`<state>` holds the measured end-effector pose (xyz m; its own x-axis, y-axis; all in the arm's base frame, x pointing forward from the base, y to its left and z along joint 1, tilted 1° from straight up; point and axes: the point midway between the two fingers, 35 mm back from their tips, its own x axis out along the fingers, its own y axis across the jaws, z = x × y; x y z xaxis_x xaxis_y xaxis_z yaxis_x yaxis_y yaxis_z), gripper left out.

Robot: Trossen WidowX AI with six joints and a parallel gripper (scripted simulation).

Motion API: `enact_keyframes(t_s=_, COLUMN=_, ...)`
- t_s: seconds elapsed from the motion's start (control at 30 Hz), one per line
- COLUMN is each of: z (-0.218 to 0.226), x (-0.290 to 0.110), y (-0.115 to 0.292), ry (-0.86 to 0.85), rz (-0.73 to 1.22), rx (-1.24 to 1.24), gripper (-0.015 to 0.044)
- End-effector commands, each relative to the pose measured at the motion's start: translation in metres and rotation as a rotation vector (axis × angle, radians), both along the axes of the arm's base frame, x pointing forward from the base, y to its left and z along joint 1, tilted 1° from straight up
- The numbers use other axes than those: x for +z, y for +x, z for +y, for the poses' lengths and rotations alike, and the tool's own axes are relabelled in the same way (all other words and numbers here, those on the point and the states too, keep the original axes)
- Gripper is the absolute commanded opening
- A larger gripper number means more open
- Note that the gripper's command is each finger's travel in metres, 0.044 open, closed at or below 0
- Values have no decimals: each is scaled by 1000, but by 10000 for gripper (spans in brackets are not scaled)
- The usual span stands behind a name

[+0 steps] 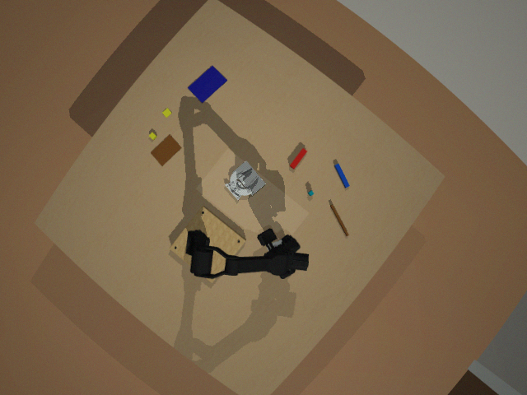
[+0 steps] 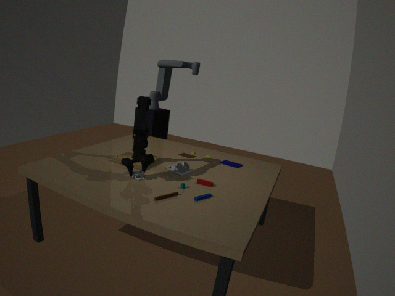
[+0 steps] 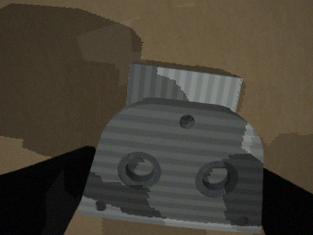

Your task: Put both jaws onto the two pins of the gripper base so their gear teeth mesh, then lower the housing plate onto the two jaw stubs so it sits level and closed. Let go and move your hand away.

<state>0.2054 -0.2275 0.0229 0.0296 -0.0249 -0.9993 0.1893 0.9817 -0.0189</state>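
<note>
The housing plate (image 3: 168,147) is grey, with two ringed holes and a block at its far edge. It lies between my fingers and shows as a light patch in the top view (image 1: 277,243) and the exterior view (image 2: 138,176). My gripper (image 1: 274,243) (image 2: 137,174) (image 3: 174,166) is low over the table, its fingers wide apart and against the plate's left and right sides. The gripper base (image 1: 257,183) (image 2: 181,172) stands near the table's middle with grey jaw parts (image 1: 244,175) (image 2: 184,166) on it. Whether the teeth mesh is too small to tell.
A wooden board (image 1: 225,231) lies under the arm. A red block (image 1: 298,158) (image 2: 204,182), a teal cube (image 1: 310,192) (image 2: 182,185), a blue bar (image 1: 342,175) (image 2: 202,197) and a brown stick (image 1: 339,220) (image 2: 166,196) lie nearby. Blue and brown rectangles and two yellow cubes lie farther off.
</note>
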Motion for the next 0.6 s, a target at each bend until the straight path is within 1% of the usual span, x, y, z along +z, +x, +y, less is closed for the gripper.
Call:
enact_keyframes(t_s=0.0, z=0, x=0, y=0, ry=0, rz=0, rx=0, gripper=351)
enact_keyframes(t_s=0.27, z=0, x=2, y=0, ry=0, rz=0, rx=0, gripper=351)
enact_keyframes(t_s=0.57, z=-1, x=30, y=1, ry=1, rz=0, rx=1, gripper=351)
